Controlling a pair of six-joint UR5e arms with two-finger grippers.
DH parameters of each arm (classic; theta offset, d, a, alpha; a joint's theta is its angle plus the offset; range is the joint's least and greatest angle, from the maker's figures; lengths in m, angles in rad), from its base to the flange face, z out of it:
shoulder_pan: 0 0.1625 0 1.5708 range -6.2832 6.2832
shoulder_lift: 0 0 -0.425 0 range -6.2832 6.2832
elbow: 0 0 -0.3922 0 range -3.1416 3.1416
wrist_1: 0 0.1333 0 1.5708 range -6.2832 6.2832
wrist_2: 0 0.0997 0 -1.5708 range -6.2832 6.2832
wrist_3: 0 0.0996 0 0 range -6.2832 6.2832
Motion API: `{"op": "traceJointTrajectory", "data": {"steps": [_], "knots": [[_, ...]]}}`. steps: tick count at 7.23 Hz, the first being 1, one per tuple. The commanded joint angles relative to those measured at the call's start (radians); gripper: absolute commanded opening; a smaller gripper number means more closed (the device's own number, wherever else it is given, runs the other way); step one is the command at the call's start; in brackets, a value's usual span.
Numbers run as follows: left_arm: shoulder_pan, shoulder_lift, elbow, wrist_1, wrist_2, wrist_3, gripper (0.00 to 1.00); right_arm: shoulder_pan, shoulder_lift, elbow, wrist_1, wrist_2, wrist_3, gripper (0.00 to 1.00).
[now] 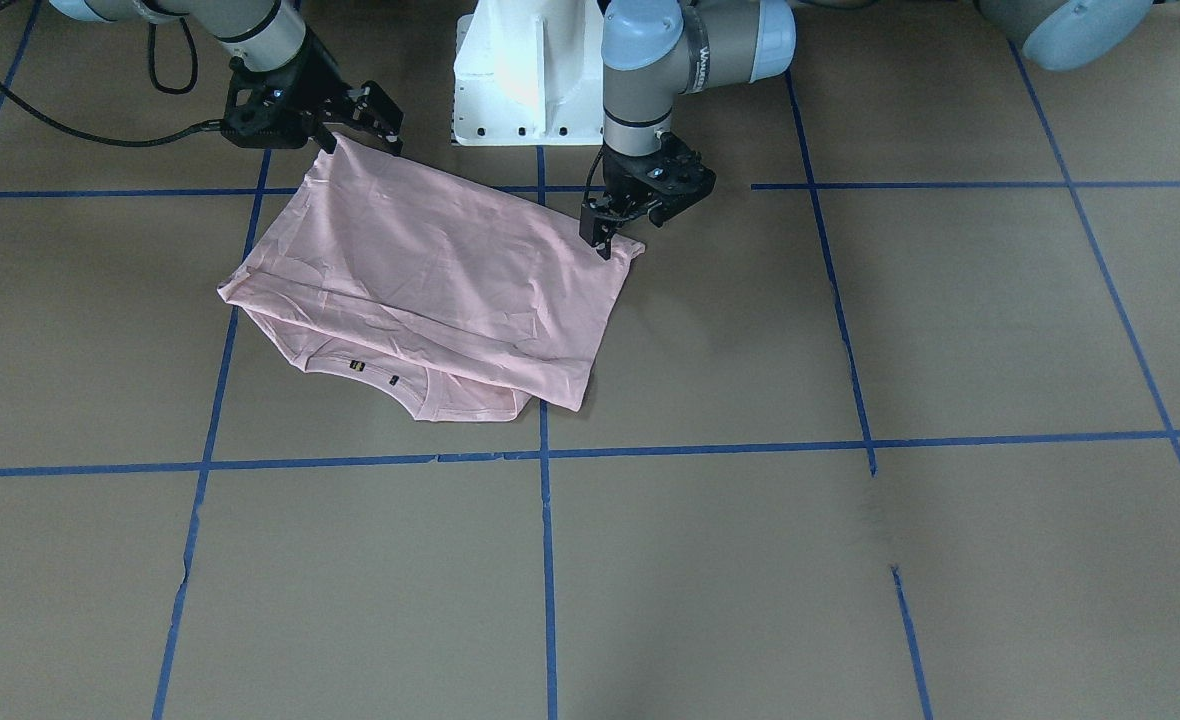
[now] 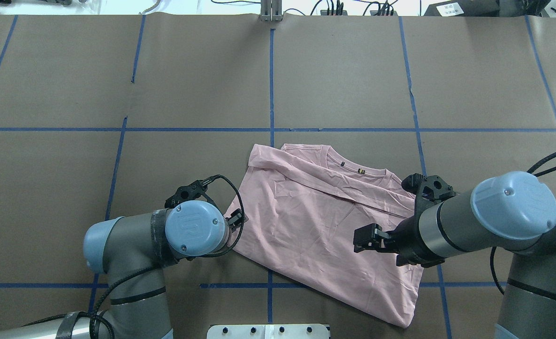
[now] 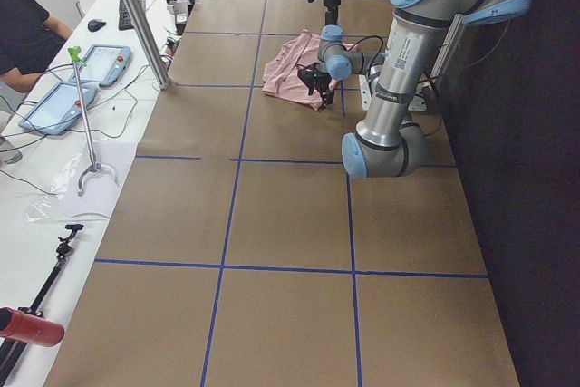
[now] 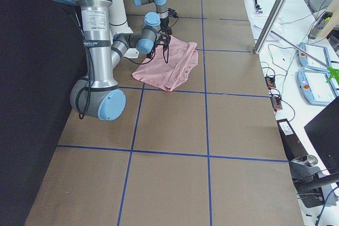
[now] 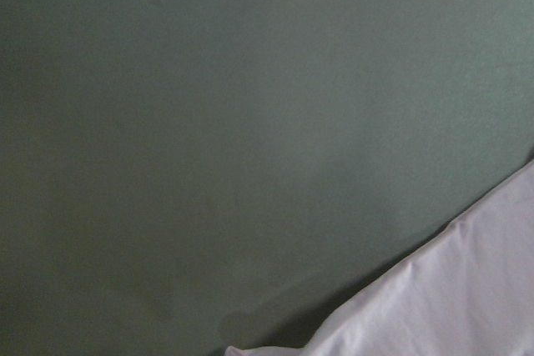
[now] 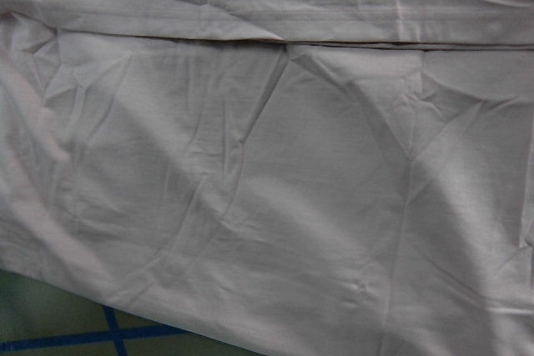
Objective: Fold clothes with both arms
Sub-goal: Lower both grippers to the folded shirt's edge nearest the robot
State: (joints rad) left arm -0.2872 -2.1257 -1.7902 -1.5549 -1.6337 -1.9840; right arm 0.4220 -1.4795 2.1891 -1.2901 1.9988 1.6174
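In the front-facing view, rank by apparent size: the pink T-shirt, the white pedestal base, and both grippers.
Largest: T-shirt
Then: white pedestal base, cropped at the top
Smallest: right gripper and left gripper, too alike to rank

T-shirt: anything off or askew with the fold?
Yes. The T-shirt lies skewed to the blue tape grid, and its collar edge sticks out past the folded-over layer, so the edges don't line up.

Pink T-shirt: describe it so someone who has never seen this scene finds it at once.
On the brown table gridded with blue tape, look just ahead of the white pedestal base. The pink T-shirt lies there folded, its collar away from the base; it is the only cloth on the table.
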Motion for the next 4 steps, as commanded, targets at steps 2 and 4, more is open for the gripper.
{"op": "traceJointTrajectory", "data": {"steps": [2,4], "knots": [[0.003,-0.003,0.026,-0.019,0.003,-0.006,0.5,0.009,0.001,0.001,-0.002,0.003,-0.001,1.0],[-0.003,-0.003,0.016,-0.019,0.003,0.007,0.0,0.012,0.001,0.001,-0.002,0.005,-0.001,1.0]]}}
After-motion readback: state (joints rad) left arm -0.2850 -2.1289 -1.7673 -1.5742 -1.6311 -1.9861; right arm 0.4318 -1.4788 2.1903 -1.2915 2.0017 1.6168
